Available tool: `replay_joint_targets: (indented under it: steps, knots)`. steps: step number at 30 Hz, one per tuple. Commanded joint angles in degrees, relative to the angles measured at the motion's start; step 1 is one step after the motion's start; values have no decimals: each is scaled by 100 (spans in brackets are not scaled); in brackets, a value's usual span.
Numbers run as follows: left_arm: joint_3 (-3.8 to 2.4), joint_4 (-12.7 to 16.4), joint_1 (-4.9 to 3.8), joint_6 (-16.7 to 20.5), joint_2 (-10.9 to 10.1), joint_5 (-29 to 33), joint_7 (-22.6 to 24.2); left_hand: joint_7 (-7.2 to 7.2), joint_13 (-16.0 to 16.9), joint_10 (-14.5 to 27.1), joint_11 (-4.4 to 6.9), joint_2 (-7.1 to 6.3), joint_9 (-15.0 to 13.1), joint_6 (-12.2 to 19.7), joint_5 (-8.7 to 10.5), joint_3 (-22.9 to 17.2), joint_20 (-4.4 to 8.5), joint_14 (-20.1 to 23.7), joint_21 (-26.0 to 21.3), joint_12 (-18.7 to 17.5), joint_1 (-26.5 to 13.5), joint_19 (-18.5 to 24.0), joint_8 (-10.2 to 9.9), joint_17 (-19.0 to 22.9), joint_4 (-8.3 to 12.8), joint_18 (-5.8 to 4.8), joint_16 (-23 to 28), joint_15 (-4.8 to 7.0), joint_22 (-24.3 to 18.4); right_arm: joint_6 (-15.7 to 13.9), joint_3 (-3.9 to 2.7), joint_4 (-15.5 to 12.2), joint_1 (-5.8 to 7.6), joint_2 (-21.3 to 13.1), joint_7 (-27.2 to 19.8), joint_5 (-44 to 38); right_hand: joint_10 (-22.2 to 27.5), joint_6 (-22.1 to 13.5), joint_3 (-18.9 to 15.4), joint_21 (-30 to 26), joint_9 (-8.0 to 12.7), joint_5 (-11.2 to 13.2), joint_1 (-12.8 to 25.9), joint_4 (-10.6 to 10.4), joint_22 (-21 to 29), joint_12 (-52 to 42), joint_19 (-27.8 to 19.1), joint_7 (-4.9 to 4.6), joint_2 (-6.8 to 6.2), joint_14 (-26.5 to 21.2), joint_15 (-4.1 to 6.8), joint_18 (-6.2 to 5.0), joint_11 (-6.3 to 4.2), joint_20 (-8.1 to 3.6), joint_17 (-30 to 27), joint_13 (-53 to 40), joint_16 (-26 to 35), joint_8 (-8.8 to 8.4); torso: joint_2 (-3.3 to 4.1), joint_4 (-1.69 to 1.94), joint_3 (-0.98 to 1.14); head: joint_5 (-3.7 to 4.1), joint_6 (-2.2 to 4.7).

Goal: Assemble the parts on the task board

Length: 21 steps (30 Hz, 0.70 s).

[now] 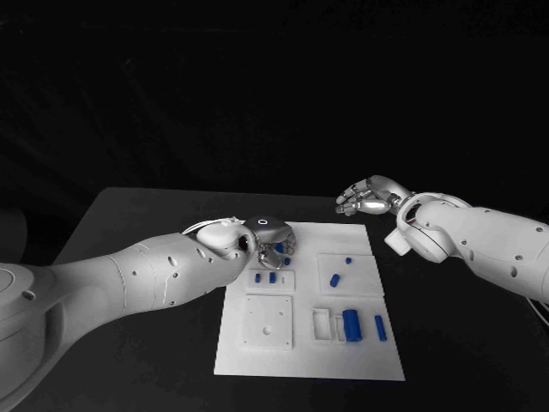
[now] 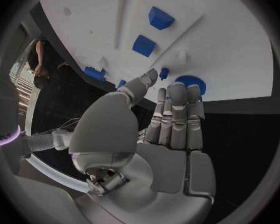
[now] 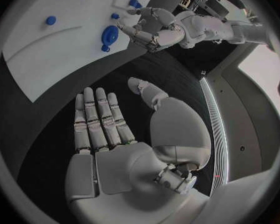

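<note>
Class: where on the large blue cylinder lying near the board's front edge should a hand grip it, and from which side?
Grip the large blue cylinder across its round middle, coming from above. It lies flat on the task board, ends toward front and back, so its long sides are open to the fingers.

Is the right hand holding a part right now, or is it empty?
Empty and open. The right hand lies over bare black table, fingers straight and apart, nothing in the palm; head view shows it beyond the task board.
</note>
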<state>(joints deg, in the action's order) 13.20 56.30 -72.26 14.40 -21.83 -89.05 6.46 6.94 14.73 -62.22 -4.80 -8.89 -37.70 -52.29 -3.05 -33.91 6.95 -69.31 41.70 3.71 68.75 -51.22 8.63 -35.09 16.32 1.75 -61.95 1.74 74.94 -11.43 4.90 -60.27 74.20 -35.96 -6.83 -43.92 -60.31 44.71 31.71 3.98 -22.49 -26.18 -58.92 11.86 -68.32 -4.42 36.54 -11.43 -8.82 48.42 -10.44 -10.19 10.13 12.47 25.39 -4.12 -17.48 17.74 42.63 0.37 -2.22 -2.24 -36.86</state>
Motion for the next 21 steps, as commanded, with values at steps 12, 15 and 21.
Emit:
replay_joint_targets:
  steps: [12,15,21]
  knots:
    - [-4,-187,54,-134,127,-26,-17,53,-102,-27,8,134,67,-7,22,-30,55,-87,101,23,-36,-95,-2,-54,-8,147,-147,8,120,-3,-5,-100,0,-55,-49,-36,0,-11,3,-20,8,-35,26,29,-10,19,-28,-88,6,-18,-1,-72,29,22,2,5,-38,24,-2,-3,3,30,-33]
    - [-4,-238,76,-112,166,-26,-25,70,-116,-36,5,152,81,3,22,-40,51,-81,102,22,-38,-89,-8,-51,-9,149,-147,6,117,-5,-5,-103,0,-50,-52,-37,0,-11,3,-19,8,-36,26,29,-10,18,-27,-88,5,-18,-1,-72,29,22,1,5,-38,25,-6,-1,3,40,-35]
    - [-6,-326,109,-146,230,-9,-14,94,-151,-25,-4,184,109,33,21,-59,45,-78,107,8,-32,-87,-26,-48,-6,156,-152,-3,112,-4,-5,-110,0,-46,-53,-37,0,-10,4,-19,8,-36,27,27,-11,18,-27,-88,4,-18,-1,-72,29,22,1,5,-39,26,-5,-5,3,46,-28]
